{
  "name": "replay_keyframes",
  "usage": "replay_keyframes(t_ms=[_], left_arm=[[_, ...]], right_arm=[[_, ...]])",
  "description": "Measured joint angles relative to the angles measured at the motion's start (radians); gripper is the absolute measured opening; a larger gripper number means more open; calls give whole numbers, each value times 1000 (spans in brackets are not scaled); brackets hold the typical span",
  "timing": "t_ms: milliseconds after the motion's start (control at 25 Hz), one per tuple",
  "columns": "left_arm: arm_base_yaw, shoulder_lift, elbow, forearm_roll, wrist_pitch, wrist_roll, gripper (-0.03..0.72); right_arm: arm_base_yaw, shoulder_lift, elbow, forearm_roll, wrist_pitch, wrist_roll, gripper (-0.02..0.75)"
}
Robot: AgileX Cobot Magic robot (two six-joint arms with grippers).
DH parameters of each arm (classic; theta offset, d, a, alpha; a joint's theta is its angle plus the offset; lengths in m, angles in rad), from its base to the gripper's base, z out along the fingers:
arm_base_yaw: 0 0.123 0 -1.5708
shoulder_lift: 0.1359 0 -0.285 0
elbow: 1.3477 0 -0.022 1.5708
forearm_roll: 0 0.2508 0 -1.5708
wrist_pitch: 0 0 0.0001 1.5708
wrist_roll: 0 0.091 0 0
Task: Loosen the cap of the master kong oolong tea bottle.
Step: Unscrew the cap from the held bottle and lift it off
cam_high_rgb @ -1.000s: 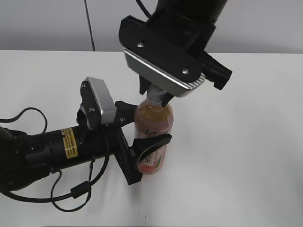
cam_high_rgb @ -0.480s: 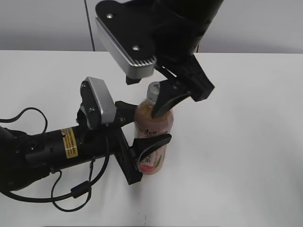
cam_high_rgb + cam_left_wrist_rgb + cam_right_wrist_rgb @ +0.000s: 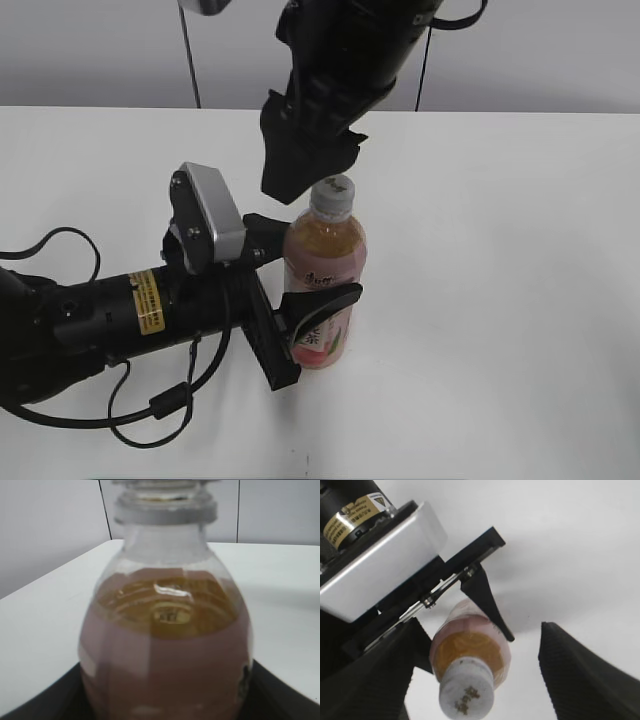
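While my left gripper [image 3: 300,315] stays above the white table [image 3: 520,260], its black fingers [image 3: 322,303] are clamped around the middle of the master kong oolong tea bottle [image 3: 325,275], over the pink peach label. Bottle stands upright between those fingers, amber tea up to the shoulder. Left wrist view: the bottle [image 3: 165,640] fills the picture, close and blurred, with the clear neck ring at the top edge; dark finger edges show at both lower corners.

The cap [image 3: 333,194] sits on the neck, white, with a small greenish mark on top. Whether it is turned loose I cannot tell.

My right gripper [image 3: 300,160] hangs above the cap and a little to its left, not touching it. Right wrist view looks straight down: the two dark fingers [image 3: 580,675] stand wide apart at either side of the picture, with the cap [image 3: 466,696] and bottle [image 3: 470,652] below, between them but nearer the left-hand finger. Nothing is held in them. The left arm's silver wrist camera housing [image 3: 380,565] lies just beside the bottle.
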Motion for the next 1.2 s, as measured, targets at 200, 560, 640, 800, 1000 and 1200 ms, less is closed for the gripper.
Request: replay_keyframes(t_ms=[200, 560, 640, 800, 1000, 1200], left_arm=[[0, 0, 0, 0, 0, 0, 437], [0, 0, 0, 0, 0, 0, 437], [0, 0, 0, 0, 0, 0, 437], [0, 0, 0, 0, 0, 0, 437], [0, 0, 0, -3, 0, 0, 437], [0, 0, 0, -4, 0, -1, 437]], right_arm=[[0, 0, -9, -77, 66, 276, 586], [0, 0, -9, -40, 78, 544, 586], [0, 0, -9, -26, 78, 588, 586], [0, -7, -9, -26, 78, 638, 586], [0, -49, -9, -70, 79, 677, 586], [0, -54, 17, -57, 80, 686, 586]])
